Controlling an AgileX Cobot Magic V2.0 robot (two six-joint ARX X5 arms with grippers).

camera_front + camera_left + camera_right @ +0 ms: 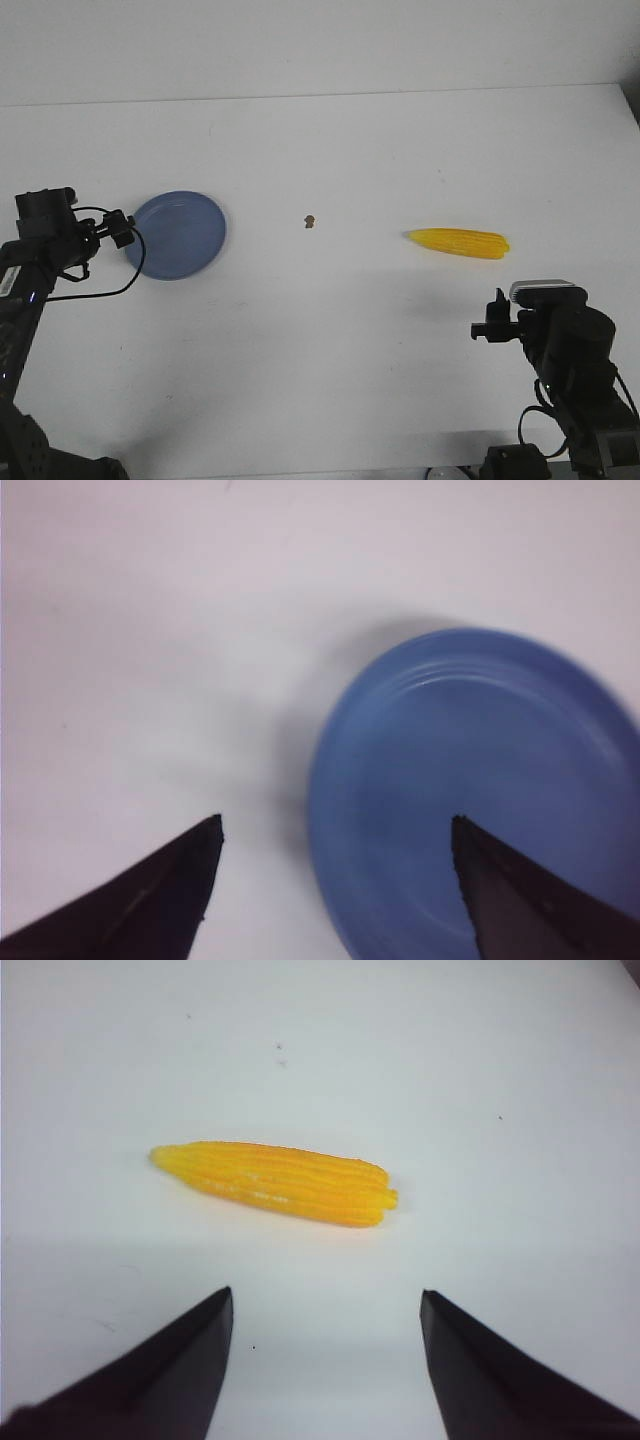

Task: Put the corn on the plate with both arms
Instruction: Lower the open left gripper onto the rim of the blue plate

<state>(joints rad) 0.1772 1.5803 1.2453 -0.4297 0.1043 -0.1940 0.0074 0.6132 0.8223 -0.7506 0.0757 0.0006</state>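
A yellow corn cob (458, 242) lies on the white table at the right, its tapered end pointing left; the right wrist view shows the corn (275, 1182) a short way ahead of the fingers. My right gripper (494, 318) hovers nearer the table's front than the cob, open and empty (326, 1295). The blue plate (178, 234) rests on the table at the left. My left gripper (118, 228) is at the plate's left edge, open and empty (337, 820), one finger over the plate (480, 780) and the other over bare table.
A tiny brown speck (310, 221) sits on the table between plate and corn. The table's far edge (320, 95) runs across the back. Black cables (95, 290) loop off the left arm beside the plate.
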